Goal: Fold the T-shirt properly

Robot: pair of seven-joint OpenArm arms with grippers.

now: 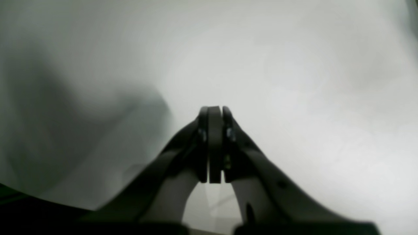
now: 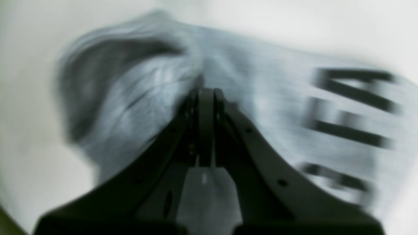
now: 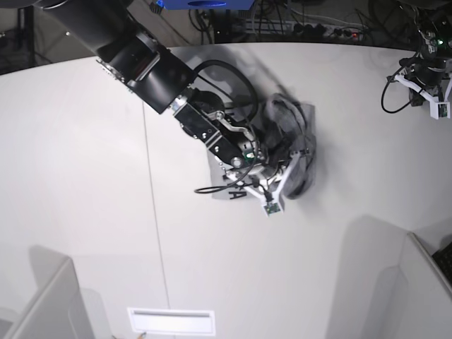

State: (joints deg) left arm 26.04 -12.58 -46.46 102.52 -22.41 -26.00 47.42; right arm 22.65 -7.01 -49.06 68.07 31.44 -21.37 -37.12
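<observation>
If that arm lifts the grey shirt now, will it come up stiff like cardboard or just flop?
Probably flop: the T-shirt lies crumpled in soft folds on the table. Only the part pinched by the right gripper would likely rise first, the rest dangling. It looks light and unlikely to slide away.

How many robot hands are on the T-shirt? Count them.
1: the right hand is shut on the T-shirt. The left hand is shut over bare table.
</observation>
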